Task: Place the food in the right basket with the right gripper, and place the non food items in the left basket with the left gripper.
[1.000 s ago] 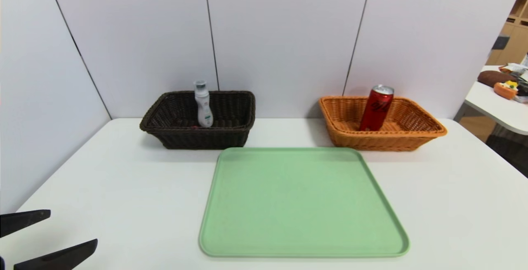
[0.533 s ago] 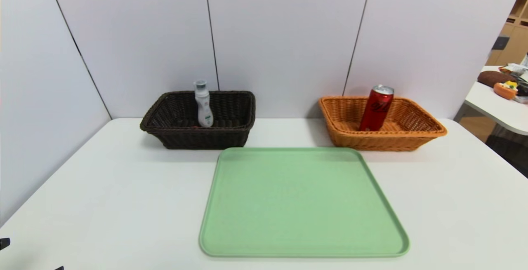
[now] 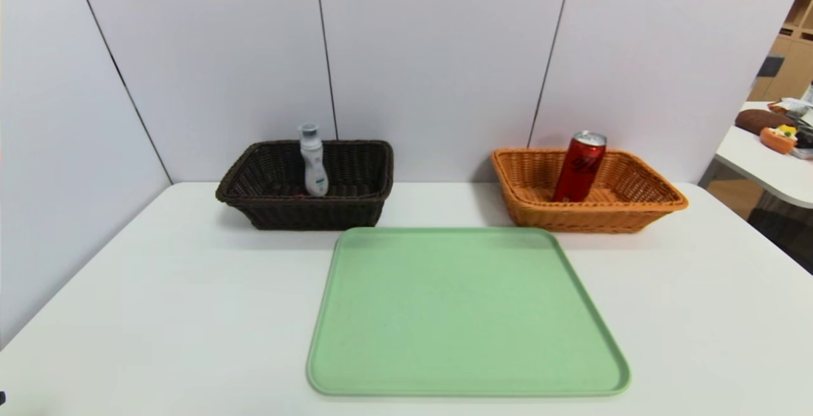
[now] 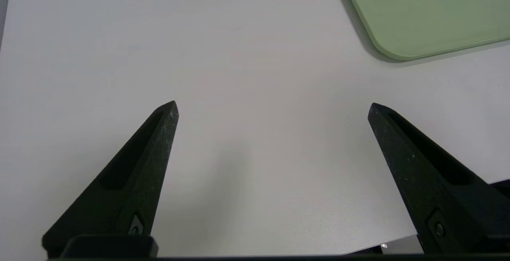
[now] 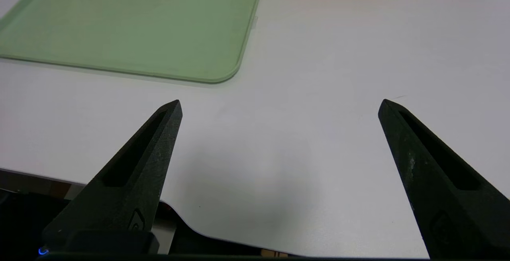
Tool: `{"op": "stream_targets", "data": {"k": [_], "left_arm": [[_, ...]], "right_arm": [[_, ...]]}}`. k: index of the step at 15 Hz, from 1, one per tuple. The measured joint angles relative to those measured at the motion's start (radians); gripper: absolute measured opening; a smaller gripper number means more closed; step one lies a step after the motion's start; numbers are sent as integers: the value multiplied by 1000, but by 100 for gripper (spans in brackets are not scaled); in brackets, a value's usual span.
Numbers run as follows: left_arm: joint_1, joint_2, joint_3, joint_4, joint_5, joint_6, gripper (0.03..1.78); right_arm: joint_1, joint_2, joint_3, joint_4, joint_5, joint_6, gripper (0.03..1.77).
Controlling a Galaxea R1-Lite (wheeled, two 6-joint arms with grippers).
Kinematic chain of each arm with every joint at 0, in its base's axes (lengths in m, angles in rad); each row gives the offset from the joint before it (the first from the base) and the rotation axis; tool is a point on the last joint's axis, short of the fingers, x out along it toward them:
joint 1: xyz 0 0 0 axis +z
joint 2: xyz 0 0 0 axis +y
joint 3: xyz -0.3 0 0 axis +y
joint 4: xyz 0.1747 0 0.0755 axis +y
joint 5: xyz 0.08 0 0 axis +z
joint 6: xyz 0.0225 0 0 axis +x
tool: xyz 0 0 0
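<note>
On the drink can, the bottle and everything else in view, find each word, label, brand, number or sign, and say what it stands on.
Drink can: dark logo lettering, too blurred to quote.
White bottle: small green print, too small to read.
No other text can be made out.

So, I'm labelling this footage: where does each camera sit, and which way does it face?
Head: looks forward and down at both baskets.
Left wrist: faces the table past its open pincer.
Right wrist: same, past its open pincer.
Both wrist views share the tray; the head view shows it whole.
</note>
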Motion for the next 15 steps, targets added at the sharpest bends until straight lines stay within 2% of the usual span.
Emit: {"op": "stream_targets", "data": {"k": [2, 6, 8, 11, 14, 15], "left_arm": [[13, -23, 11, 0, -1, 0, 169], [56, -106, 52, 17, -11, 5, 169], [100, -155, 61, 60, -55, 7, 169], [161, -227, 81, 67, -143, 9, 169], [186, -299, 118, 43, -146, 7, 169], [189, -319, 139, 4, -145, 3, 169]], "right_arm": [[1, -31, 7, 17, 6, 0, 170], [3, -93, 6, 31, 76, -2, 170], [6, -113, 11, 31, 80, -3, 170], [12, -130, 23, 22, 88, -3, 170], [13, -148, 41, -24, 96, -3, 170], [13, -157, 60, -60, 96, -2, 170]]}}
